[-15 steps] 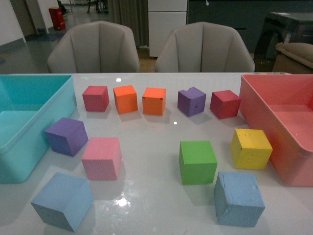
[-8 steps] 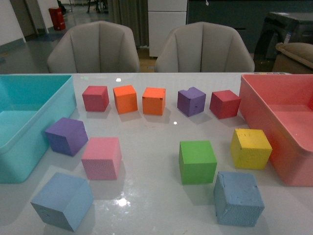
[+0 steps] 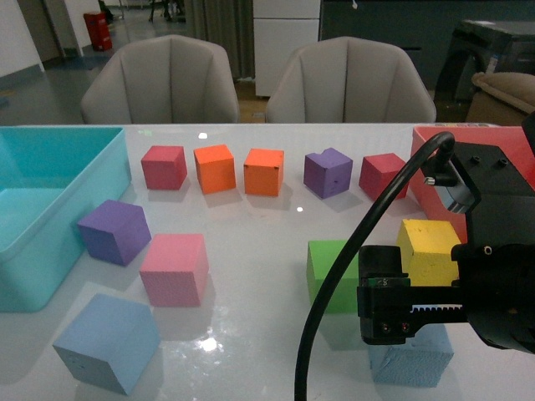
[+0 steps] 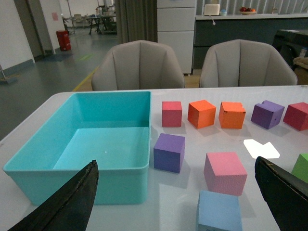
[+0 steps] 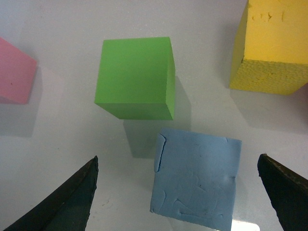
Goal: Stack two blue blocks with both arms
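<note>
One blue block [image 3: 107, 342] sits at the near left of the white worktop [image 3: 251, 242], just in front of a pink cube [image 3: 174, 269]. The other blue block [image 3: 414, 368] sits at the near right, close in front of a green cube [image 3: 330, 267] and a yellow cube [image 3: 422, 246]. The two blue blocks are well apart, and each lies flat on the worktop. The big black right arm [image 3: 493, 284] hangs over the right block and hides the top of it from the front. A black cable [image 3: 359, 232] curves up to the arm. Seen from that wrist, the right arm's fingers [image 5: 67, 207] are spread wide, one on each side of the block. There is bare worktop between each finger and the block, and the fingers hold nothing. The left arm's fingers [image 4: 67, 207] are spread wide too, and they hold nothing. From that wrist the left blue block shows low between them, near the teal bin [image 3: 50, 242] at the left edge.
</note>
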Controlling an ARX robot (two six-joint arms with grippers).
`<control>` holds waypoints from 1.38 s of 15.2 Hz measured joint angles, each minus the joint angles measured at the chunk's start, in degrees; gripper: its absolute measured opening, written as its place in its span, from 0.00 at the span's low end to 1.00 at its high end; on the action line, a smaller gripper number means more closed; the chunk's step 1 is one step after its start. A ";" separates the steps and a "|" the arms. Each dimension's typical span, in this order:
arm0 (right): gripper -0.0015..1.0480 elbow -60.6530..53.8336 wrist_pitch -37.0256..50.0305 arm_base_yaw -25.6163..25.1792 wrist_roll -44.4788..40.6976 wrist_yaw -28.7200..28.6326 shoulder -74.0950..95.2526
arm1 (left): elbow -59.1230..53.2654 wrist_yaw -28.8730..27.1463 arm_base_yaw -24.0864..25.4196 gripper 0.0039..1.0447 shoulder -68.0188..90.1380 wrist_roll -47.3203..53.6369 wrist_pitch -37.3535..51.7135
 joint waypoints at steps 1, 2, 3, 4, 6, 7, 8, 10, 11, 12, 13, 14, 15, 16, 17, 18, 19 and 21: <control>0.94 0.39 -0.15 0.00 0.22 0.00 0.72 | 0.00 0.00 0.00 0.94 0.00 0.00 0.02; 0.94 0.85 -0.11 -0.04 0.22 0.11 1.73 | 0.00 0.00 0.00 0.94 0.00 0.00 0.02; 0.94 1.22 -0.28 -0.04 0.26 0.09 3.02 | 0.00 0.00 0.00 0.94 0.00 0.00 0.00; 0.94 1.33 -0.46 -0.04 0.26 0.22 3.91 | 0.00 0.00 0.00 0.94 0.00 0.00 0.02; 0.94 1.38 0.26 -0.07 0.26 0.24 4.90 | 0.00 0.00 0.00 0.94 0.00 0.00 0.02; 0.94 1.55 0.74 -0.07 0.26 0.24 5.81 | 0.00 0.00 0.00 0.94 0.00 0.00 0.00; 0.94 1.68 1.27 -0.07 0.28 0.20 7.02 | 0.00 0.00 0.00 0.94 0.00 0.00 0.02; 0.94 1.70 2.01 -0.07 0.31 0.22 9.40 | 0.00 0.00 0.00 0.94 0.00 0.00 0.02; 0.94 1.70 2.82 -0.07 0.39 0.22 10.43 | 0.00 0.00 0.00 0.94 0.00 0.00 0.00; 0.94 1.70 3.63 -0.07 0.42 0.22 11.41 | 0.00 0.00 0.00 0.94 0.00 0.00 0.02; 0.94 1.68 4.72 -0.11 0.42 0.26 12.48 | 0.00 0.00 0.00 0.94 0.00 0.00 0.02; 0.94 1.60 5.42 -0.11 0.44 0.44 13.35 | 0.00 0.00 0.00 0.94 0.00 0.00 0.02; 0.94 1.22 5.77 -0.09 0.44 0.44 13.64 | 0.00 0.00 0.00 0.94 0.00 0.00 0.02; 0.91 0.87 5.88 -0.09 0.52 0.44 13.66 | 0.00 0.00 0.00 0.94 0.00 0.00 0.00; 0.81 0.70 6.16 -0.09 0.59 0.55 13.66 | 0.00 0.00 0.00 0.94 0.00 0.00 0.02; 0.71 0.46 6.45 -0.07 0.61 0.61 13.66 | 0.00 0.00 0.00 0.94 0.00 0.00 0.00; 0.60 -0.11 6.64 -0.07 0.61 0.63 13.44 | 0.02 0.00 0.00 0.94 -0.02 0.00 0.00; 0.47 -2.05 5.35 -0.07 0.61 0.96 9.90 | 0.00 0.00 0.00 0.94 0.00 0.00 0.00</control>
